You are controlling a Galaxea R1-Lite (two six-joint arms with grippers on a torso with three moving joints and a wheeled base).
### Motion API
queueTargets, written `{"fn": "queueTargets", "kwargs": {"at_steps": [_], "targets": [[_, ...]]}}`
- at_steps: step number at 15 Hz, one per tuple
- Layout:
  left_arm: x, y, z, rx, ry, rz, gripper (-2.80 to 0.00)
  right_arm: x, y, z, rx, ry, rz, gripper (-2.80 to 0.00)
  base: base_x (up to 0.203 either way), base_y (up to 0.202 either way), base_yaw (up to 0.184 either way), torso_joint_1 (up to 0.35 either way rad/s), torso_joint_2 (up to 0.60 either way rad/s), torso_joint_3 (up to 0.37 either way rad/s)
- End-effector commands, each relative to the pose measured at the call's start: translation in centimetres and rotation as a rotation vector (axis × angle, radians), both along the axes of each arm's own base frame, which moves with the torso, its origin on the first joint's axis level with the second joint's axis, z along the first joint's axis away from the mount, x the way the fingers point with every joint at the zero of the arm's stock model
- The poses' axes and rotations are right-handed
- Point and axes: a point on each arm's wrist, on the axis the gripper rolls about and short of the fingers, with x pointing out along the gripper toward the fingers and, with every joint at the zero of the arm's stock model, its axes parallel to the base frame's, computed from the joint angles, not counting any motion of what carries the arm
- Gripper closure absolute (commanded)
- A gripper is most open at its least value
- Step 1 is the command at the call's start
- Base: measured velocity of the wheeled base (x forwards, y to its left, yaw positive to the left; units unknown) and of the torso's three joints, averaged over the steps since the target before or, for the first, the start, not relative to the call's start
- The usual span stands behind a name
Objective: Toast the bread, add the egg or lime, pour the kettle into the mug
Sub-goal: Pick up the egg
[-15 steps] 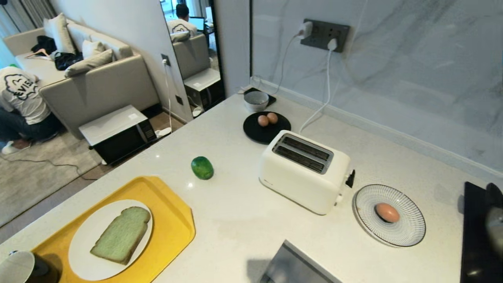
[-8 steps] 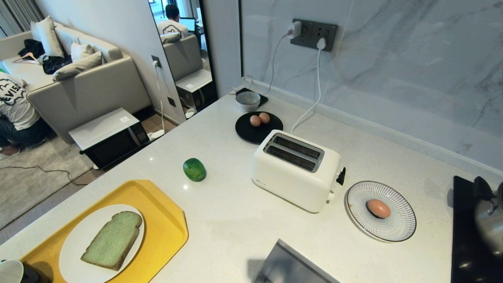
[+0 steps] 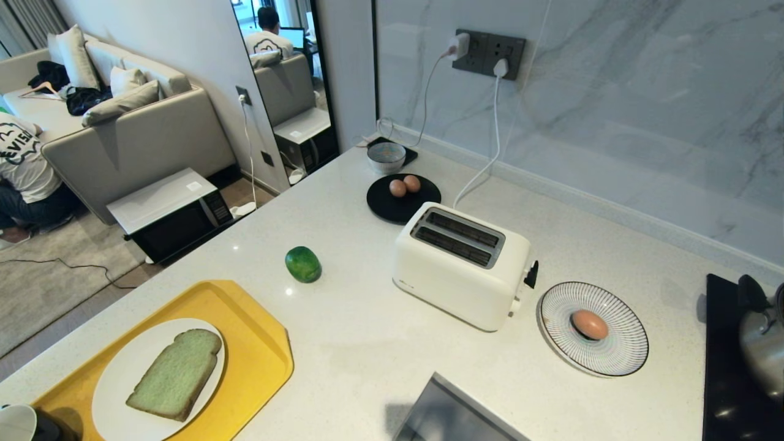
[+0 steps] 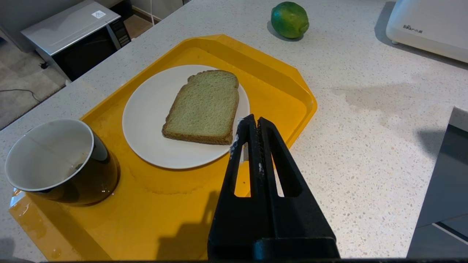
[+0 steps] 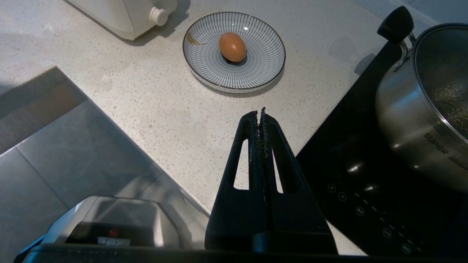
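On the bench, head view: bread (image 3: 174, 375) flat on white plate (image 3: 110, 392), yellow tray (image 3: 257, 343); lime (image 3: 302, 264) beside toaster (image 3: 460, 266); egg (image 3: 589, 324) on striped plate (image 3: 618, 355).

Left wrist view: left end effector (image 4: 253, 124) pressed together, hovering near bread; mug (image 4: 60, 162) alongside. Probably light, soft, crumbly; best pinched across crust edges.

Right wrist view: right end effector (image 5: 260, 114) pressed together, empty, short of egg, fragile and slippery.

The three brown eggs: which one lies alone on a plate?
The brown egg on the striped plate, right of the white toaster; the others share the black plate.
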Motion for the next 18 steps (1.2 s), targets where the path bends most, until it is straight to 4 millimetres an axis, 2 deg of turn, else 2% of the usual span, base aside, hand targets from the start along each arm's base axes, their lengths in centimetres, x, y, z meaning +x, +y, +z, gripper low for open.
{"fn": "queueTargets", "kwargs": {"at_steps": [1,3,6,7,9,11,13,16,17,18], "targets": [[0.0,0.0,0.0,0.000,0.001,0.001,0.00,1.4,0.0,4.2,0.011,0.111,-0.006,0.00,0.000,0.000,0.000,0.000,0.00,0.000],[0.0,0.0,0.0,0.000,0.000,0.001,0.00,4.7,-0.1,9.7,0.028,0.198,-0.021,0.00,0.000,0.000,0.000,0.000,0.00,0.000],[0.0,0.0,0.0,0.000,0.001,0.000,0.00,10.8,-0.2,18.1,0.034,0.274,-0.063,0.00,0.000,0.000,0.000,0.000,0.00,0.000],[0.0,0.0,0.0,0.000,0.000,0.001,0.00,13.0,-0.2,19.8,0.033,0.344,-0.070,0.00,0.000,0.000,0.000,0.000,0.00,0.000],[0.0,0.0,0.0,0.000,0.001,0.001,0.00,17.0,-0.1,20.5,0.032,0.524,-0.066,0.00,0.000,0.000,0.000,0.000,0.00,0.000],[0.0,0.0,0.0,0.000,0.000,0.001,0.00,20.3,0.4,19.3,0.029,0.692,-0.031,0.00,0.000,0.000,0.000,0.000,0.00,0.000],[0.0,0.0,0.0,0.000,0.001,0.001,0.00,21.2,1.3,17.4,0.038,0.892,0.062,0.00,0.000,0.000,0.000,0.000,0.00,0.000],[0.0,0.0,0.0,0.000,0.001,0.001,0.00,22.6,1.8,16.2,0.033,0.991,0.156,0.00,0.000,0.000,0.000,0.000,0.00,0.000],[0.0,0.0,0.0,0.000,0.001,0.001,0.00,23.1,1.8,15.7,0.019,1.012,0.166,-2.80,0.000,0.000,0.000,0.000,0.00,0.000],[0.0,0.0,0.0,0.000,0.001,-0.001,0.00,23.7,1.9,15.2,0.003,1.035,0.177,-2.80,0.000,0.000,0.000,0.000,0.00,0.000]]}}
